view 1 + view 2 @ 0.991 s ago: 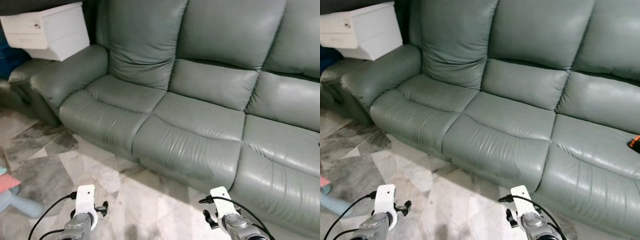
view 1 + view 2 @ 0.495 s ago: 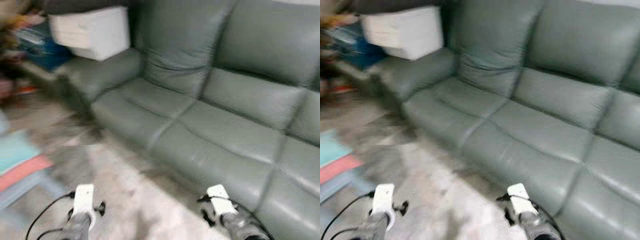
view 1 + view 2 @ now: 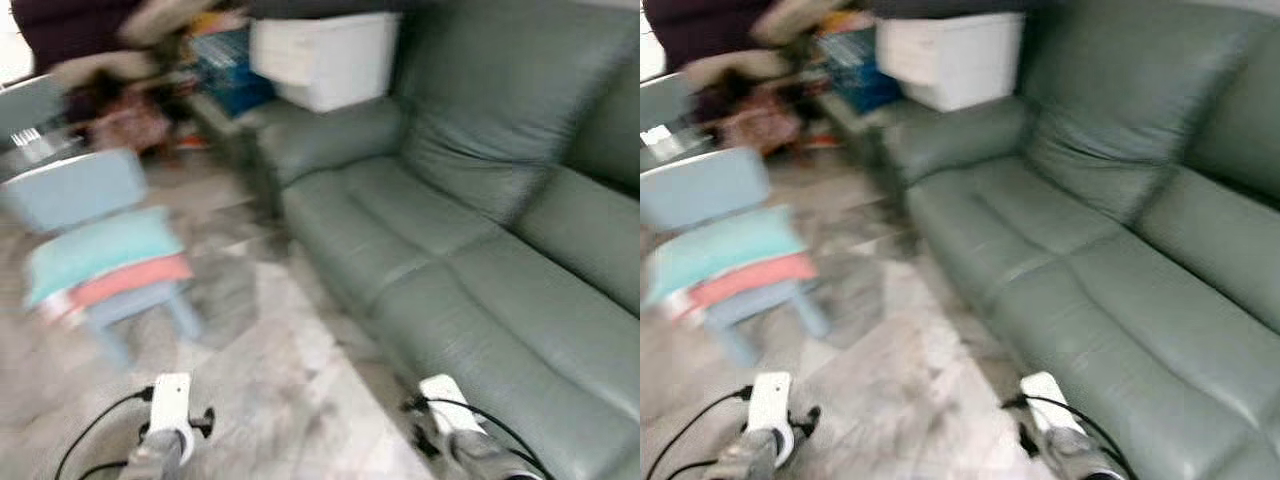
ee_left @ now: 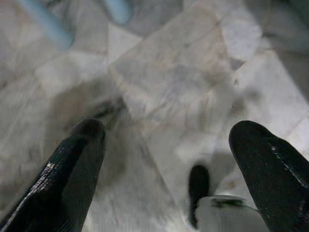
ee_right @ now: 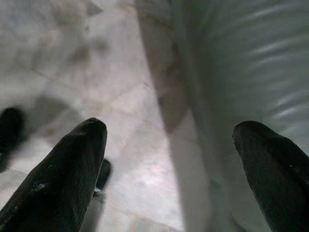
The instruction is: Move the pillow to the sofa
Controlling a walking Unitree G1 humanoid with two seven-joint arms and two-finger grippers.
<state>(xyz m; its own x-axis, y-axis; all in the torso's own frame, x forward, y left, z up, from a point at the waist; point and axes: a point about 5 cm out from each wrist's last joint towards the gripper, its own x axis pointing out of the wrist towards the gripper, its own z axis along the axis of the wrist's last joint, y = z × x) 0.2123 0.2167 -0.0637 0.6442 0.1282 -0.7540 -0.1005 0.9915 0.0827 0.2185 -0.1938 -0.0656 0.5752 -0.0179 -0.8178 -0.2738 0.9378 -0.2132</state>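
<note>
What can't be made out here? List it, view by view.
- Head views: motion blur smears everything. The teal and pink pile on the small blue chair may be pillows; cannot confirm.
- Dark clutter at upper left: too blurred to identify.
- Sofa: cut off by the right edge.
- Left end effector and right end effector, both open over marble floor: their arms are cut off by the bottom edge.

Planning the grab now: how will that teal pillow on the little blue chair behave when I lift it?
The teal pillow sags over the blue chair seat, so it is probably soft, floppy and light. It lies on a pink cushion, which may drag along. Blur hides its fabric, so grip is uncertain.
</note>
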